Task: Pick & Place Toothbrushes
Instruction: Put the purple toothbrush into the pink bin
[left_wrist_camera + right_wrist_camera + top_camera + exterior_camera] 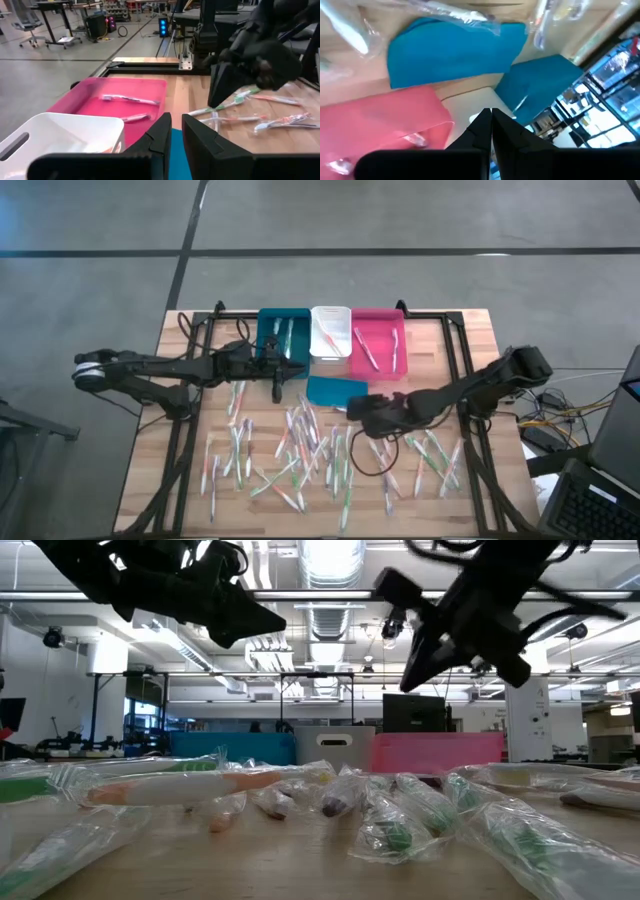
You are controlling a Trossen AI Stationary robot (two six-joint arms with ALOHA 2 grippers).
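Toothbrushes: thin white sticks, green, pink, orange accents, scattered in clear wrappers.
Left gripper: fingers slightly apart, empty.
Right gripper: fingers together, empty.

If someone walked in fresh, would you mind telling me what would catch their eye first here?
Probably the toothbrushes, dozens scattered across the near half of the wooden table. Next, the teal bin, white bin and pink bin in a row at the far edge, with both dark arms reaching in above the pile.
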